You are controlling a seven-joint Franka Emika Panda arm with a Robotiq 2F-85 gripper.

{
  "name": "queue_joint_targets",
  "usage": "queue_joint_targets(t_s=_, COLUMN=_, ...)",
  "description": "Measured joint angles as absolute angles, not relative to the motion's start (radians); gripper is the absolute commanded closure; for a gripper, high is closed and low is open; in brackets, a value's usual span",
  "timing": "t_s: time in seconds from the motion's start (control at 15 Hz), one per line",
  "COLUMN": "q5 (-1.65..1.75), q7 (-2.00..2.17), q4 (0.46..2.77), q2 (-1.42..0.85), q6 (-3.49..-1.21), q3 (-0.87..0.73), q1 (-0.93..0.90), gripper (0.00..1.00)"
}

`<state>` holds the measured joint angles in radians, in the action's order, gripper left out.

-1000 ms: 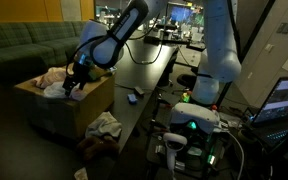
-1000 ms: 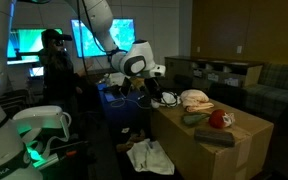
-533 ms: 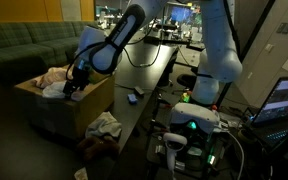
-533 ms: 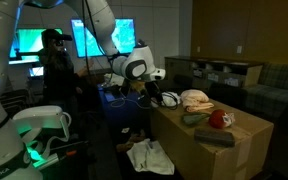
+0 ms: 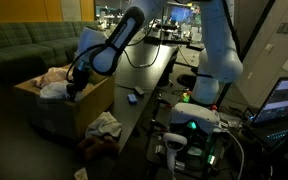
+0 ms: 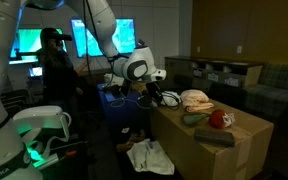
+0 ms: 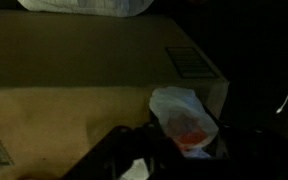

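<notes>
- The gripper (image 5: 74, 86) is down at the near edge of the cardboard box (image 5: 84, 108). It's just beside the white cloth (image 5: 50, 90), which lies on the box top next to a pinkish cloth (image 5: 52, 76).
- Honestly can't tell if the jaws are clamped or loose. The wrist view only shows dark fingers (image 7: 106, 162) at the bottom with a scrap of white between them, and it's way too murky.
- For room to move, the wrist view has a wide stretch of cardboard top ahead of the fingers. The box edge drops off on the right side of that view.
- Right at the fingers there's a white plastic bag (image 7: 184, 118) with something orange-red in it.
- In an exterior view, a red thing (image 6: 220, 119) and a dark flat thing (image 6: 222, 138) sit toward the other end of the box, well apart from the gripper.
- There's a crumpled cloth on the dark table (image 5: 149, 75) beside the box, so that side is tight.
- There's a printed label (image 7: 192, 62) on the box top, too blurry to read.
</notes>
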<state>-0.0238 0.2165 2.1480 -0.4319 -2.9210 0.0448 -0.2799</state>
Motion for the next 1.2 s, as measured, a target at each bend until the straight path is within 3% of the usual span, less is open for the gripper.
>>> queue_joint_targets(t_s=0.07, q5=-0.022, q7=0.216, q4=2.147, q2=-0.430, q6=-2.914, q3=0.045, q1=-0.280, gripper=0.95)
queue_joint_targets(t_s=0.27, q5=-0.019, q7=0.212, q4=2.147, q2=-0.416, q6=-2.878, q3=0.045, q1=-0.279, gripper=1.00)
queue_joint_targets(t_s=0.67, q5=-0.026, q7=0.106, q4=2.163, q2=-0.324, q6=-2.685, q3=0.096, q1=-0.215, gripper=0.95)
queue_joint_targets(t_s=1.2, q5=-0.108, q7=-0.183, q4=2.291, q2=-0.085, q6=-2.367, q3=0.119, q1=-0.071, gripper=0.95)
